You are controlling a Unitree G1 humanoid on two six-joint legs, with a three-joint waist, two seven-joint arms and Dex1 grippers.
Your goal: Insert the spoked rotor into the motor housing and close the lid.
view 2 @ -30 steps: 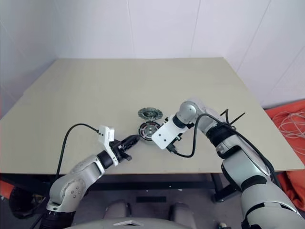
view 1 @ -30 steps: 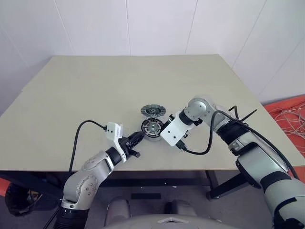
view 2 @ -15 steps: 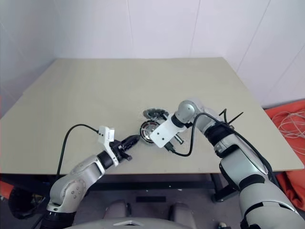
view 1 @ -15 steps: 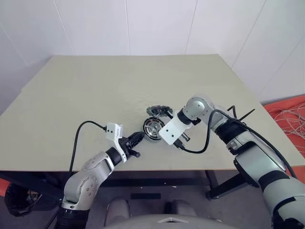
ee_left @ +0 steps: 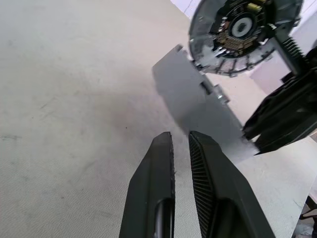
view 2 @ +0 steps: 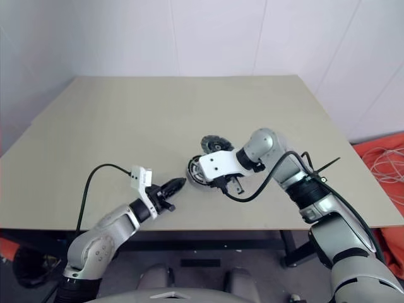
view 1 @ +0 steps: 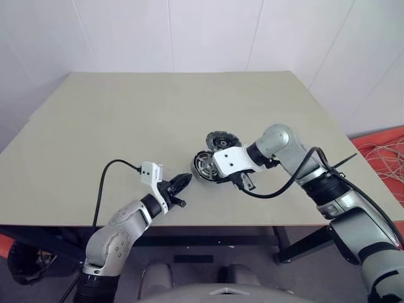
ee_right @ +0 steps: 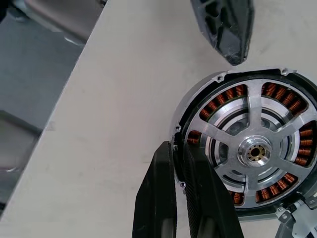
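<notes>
The spoked rotor point(ee_right: 233, 144) is a silver wheel with a shiny hub, and copper coils show between its spokes. My right gripper point(ee_right: 177, 146) is shut on its rim and holds it tilted up on edge just above the table point(view 1: 126, 113). Its face is turned up and away from my left gripper point(view 1: 184, 181). That gripper hovers a short way in front of it, shut and holding nothing. The left wrist view shows the grey side of the motor housing and the inside of its open lid. The housing's open lid, a dark disc with a grey centre, is just behind the rotor point(view 1: 202, 165).
The table's front edge runs close under both grippers. There is wide bare tabletop to the left and behind. White walls stand beyond the table. Orange material with white cables point(view 1: 382, 148) lies on the floor at the right.
My right gripper closed on the rotor's rim, rolled, and raised the rotor a little. The motor housing's open lid shifted a little to the right. My left gripper stayed put.
</notes>
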